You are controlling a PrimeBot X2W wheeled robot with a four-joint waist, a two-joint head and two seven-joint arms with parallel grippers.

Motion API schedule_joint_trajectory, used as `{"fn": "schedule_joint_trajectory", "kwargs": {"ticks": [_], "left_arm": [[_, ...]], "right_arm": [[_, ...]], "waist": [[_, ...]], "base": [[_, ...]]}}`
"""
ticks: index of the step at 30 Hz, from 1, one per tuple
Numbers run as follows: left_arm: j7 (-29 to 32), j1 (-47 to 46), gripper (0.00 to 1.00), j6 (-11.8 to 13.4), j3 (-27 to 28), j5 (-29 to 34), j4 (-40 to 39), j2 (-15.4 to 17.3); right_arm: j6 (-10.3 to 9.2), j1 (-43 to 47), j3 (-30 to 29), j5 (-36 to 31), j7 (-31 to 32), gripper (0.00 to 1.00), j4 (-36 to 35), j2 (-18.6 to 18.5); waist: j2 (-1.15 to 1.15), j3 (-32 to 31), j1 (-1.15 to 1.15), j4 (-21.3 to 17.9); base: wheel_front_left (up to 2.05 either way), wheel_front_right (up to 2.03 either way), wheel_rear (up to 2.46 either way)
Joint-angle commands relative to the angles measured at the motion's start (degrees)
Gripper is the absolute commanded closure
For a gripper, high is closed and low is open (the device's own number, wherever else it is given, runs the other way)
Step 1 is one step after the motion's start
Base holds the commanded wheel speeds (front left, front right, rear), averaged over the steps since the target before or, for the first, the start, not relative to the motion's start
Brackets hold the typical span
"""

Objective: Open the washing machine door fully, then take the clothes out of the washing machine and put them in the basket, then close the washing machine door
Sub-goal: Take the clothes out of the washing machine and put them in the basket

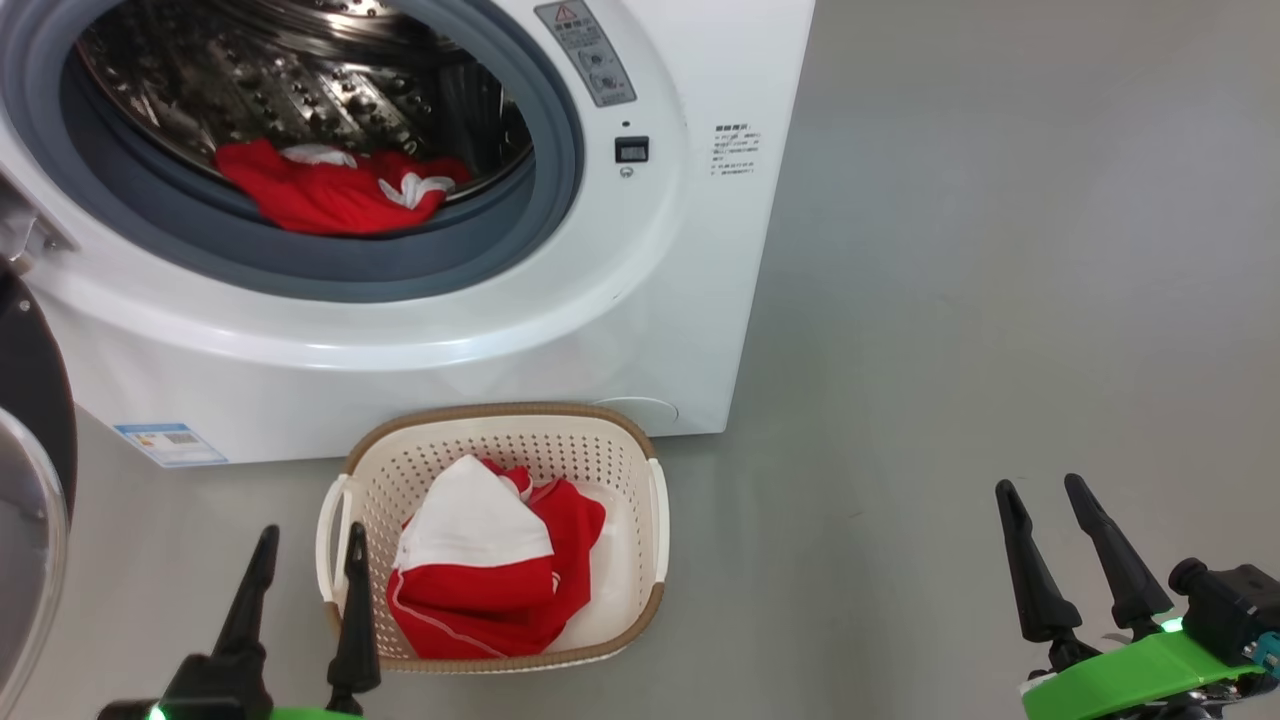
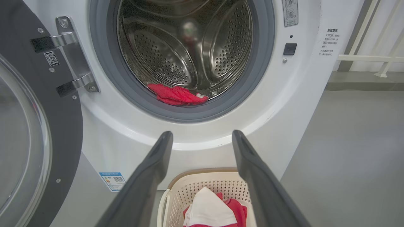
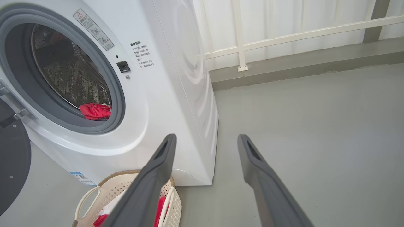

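- The door (image 2: 63,126) is standing swung wide open at the left of the washer (image 1: 600,330), with its 2 metal hinge arms showing in the left wrist view.
- A red bunch (image 1: 330,195) of clothes is lying at the front edge of the drum (image 2: 189,41), against the grey ring.
- A second, red-and-white heap (image 1: 480,580) is sitting inside the basket (image 1: 500,412), which is standing on the floor (image 1: 1000,250) just in front of the washer.
- The left gripper (image 1: 311,532) is hanging by the basket's left side. Its 2 fingers are parted by a moderate gap and gripping nothing, and 1 finger is crossing the left handle in the head view.
- In the left wrist view this gripper is pointing at the washer front below the drum opening. The red bunch is lying above and beyond the jaws, well apart. The heap is showing low between the fingers, untouched.
- The right gripper (image 1: 1040,485) is hanging over the floor, well to the right of the basket. Its jaws are also parted and holding nothing, with both garments lying far off to its left.
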Motion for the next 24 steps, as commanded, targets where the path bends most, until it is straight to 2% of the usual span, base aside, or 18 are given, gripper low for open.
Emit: {"fn": "schedule_joint_trajectory", "kwargs": {"ticks": [1,10,24], "left_arm": [[-0.29,0.39,0.0,0.57,2.22,-0.71,-2.23,0.85],[-0.29,5.16,0.0,2.99,2.05,-2.14,-6.32,0.85],[-0.29,4.79,0.0,3.73,2.1,-2.03,-7.26,0.85]], "right_arm": [[0.37,0.32,0.68,-0.41,-0.37,0.0,-1.55,-0.95],[0.37,2.27,-0.43,-0.31,-0.37,0.0,-1.78,-0.79],[0.37,1.19,-0.34,-0.37,-0.37,0.0,-2.02,-0.52]], "waist": [[0.0,-0.49,0.0,-0.07],[0.0,-1.53,0.0,-0.13],[0.0,-0.31,0.0,-0.04]], "base": [[0.0,0.0,0.0],[0.0,0.0,0.0],[0.0,0.0,0.0]]}}
